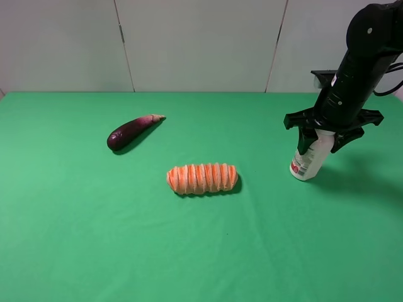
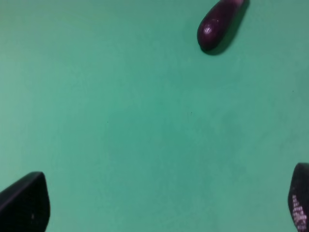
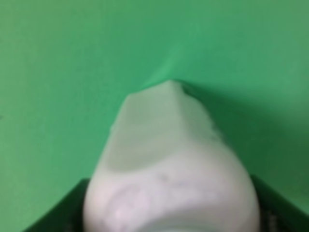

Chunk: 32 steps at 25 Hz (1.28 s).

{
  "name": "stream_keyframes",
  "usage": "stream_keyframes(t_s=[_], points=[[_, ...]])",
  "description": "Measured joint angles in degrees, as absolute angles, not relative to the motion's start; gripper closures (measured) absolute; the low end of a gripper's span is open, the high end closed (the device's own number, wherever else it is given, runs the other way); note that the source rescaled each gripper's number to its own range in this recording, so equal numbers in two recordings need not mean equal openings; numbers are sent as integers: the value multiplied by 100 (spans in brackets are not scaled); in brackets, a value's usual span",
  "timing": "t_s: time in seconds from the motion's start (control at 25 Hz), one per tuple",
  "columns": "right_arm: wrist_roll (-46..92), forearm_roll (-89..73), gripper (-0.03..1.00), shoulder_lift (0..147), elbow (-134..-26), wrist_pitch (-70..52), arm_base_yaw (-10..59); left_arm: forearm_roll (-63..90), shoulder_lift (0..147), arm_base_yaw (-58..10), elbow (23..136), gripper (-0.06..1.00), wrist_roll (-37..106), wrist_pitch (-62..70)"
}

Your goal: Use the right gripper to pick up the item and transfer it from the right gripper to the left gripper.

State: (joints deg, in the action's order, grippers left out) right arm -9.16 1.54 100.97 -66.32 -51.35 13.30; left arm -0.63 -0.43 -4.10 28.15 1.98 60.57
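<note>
The item, a small white bottle (image 1: pixel 308 161) with a grey-and-red label, stands tilted on the green cloth at the right, its base on or just above the cloth. My right gripper (image 1: pixel 323 135) comes down from above, and its black fingers are closed around the bottle's upper part. In the right wrist view the white bottle (image 3: pixel 169 169) fills the space between the dark fingers (image 3: pixel 53 215). My left gripper (image 2: pixel 161 203) is out of the high view. In its wrist view it is open and empty above the cloth, with only the fingertips (image 2: pixel 24 203) showing.
A purple eggplant (image 1: pixel 132 130) lies at the back left; it also shows in the left wrist view (image 2: pixel 219 24). An orange-striped ridged roll (image 1: pixel 202 178) lies in the middle of the green cloth (image 1: pixel 94 239). A pale wall stands behind.
</note>
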Motion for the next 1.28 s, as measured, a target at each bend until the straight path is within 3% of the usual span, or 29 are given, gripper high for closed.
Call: stream_keyframes(t_s=[0.92, 1.28], points=[[-867, 100, 97, 10083, -6654, -5197, 1330, -63, -43, -410, 2815, -2, 198, 6057], [-814, 50, 97, 8859, -6853, -5350, 1330, -63, -43, -410, 2815, -2, 198, 6057]])
